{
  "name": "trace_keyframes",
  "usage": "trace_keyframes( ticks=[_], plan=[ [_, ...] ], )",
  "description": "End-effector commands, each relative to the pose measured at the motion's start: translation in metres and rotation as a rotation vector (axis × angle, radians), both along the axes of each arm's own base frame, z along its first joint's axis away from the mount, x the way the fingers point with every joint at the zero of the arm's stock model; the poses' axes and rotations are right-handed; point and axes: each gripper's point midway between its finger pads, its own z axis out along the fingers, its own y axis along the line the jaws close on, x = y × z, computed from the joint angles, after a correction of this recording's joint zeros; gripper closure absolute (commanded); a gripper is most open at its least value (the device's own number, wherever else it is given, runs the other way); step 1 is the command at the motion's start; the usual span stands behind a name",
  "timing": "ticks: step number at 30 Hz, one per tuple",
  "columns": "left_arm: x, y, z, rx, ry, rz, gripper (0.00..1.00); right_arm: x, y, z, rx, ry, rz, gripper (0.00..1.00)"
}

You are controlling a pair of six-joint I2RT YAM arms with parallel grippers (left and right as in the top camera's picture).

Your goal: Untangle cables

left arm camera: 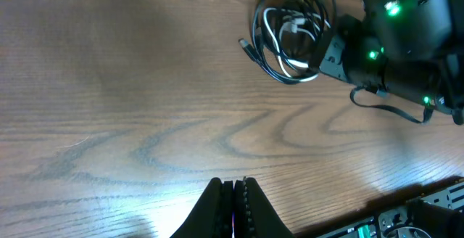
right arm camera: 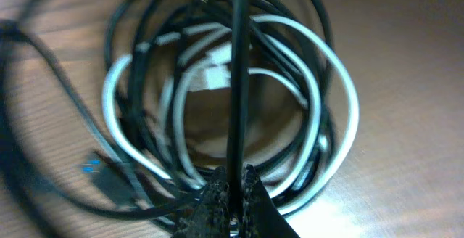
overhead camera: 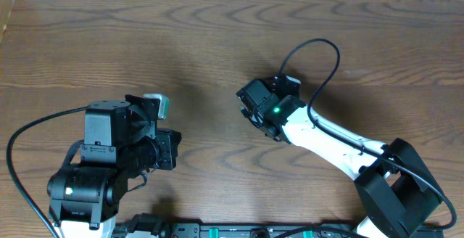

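The cables [left arm camera: 290, 35] lie in one tangled coil on the wooden table, several black loops wound through a white one [right arm camera: 341, 100]. My right gripper [right arm camera: 233, 180] is down at the coil's near edge, shut on a single black strand [right arm camera: 238, 85] that runs straight up between its fingers. From overhead the right gripper [overhead camera: 250, 101] covers the coil. My left gripper [left arm camera: 233, 186] is shut with nothing in it, hovering over bare wood well left of the coil [overhead camera: 172, 149].
The right arm's own thick black cable [overhead camera: 322, 56] arcs over the table behind its wrist. A small black plug end [left arm camera: 246, 46] sticks out at the coil's left. The arm bases and a rail [overhead camera: 217, 231] line the near table edge.
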Motion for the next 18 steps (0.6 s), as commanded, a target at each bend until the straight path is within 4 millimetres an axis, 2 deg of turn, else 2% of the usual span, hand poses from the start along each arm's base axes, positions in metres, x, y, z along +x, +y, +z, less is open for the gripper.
trace_keyframes(
  ticks=[1, 3, 4, 6, 8, 9, 11, 12, 16, 18],
  plan=[
    [-0.002, 0.000, -0.003, 0.007, 0.007, -0.014, 0.92, 0.015, 0.017, 0.032, -0.058, -0.049, 0.256, 0.99],
    [-0.002, 0.000, -0.003, 0.006, 0.008, -0.013, 0.92, 0.021, 0.026, 0.062, -0.059, -0.098, 0.343, 0.99],
    [-0.002, 0.000, -0.003, 0.007, 0.008, -0.013, 0.92, 0.028, 0.034, 0.102, -0.055, -0.167, 0.424, 0.99],
    [-0.002, 0.000, -0.003, 0.007, 0.008, -0.014, 0.92, 0.034, 0.041, 0.159, -0.050, -0.275, 0.503, 0.99],
    [-0.002, 0.000, -0.003, 0.007, 0.008, -0.014, 0.92, 0.035, 0.044, 0.206, -0.027, -0.357, 0.530, 0.99],
    [-0.002, 0.000, -0.003, 0.007, 0.008, -0.013, 0.92, 0.033, 0.044, 0.238, -0.006, -0.417, 0.546, 0.99],
    [-0.002, 0.000, -0.003, 0.007, 0.008, -0.013, 0.92, 0.029, 0.043, 0.282, 0.024, -0.501, 0.563, 0.99],
    [-0.002, 0.000, -0.003, 0.007, 0.008, -0.013, 0.92, 0.024, 0.042, 0.315, 0.049, -0.569, 0.583, 0.99],
    [-0.002, 0.000, -0.004, 0.007, 0.009, -0.013, 0.92, 0.007, 0.035, 0.381, 0.100, -0.716, 0.621, 0.99],
    [-0.002, 0.000, -0.004, 0.007, 0.009, -0.013, 0.92, -0.002, 0.028, 0.401, 0.115, -0.761, 0.621, 0.99]
  ],
)
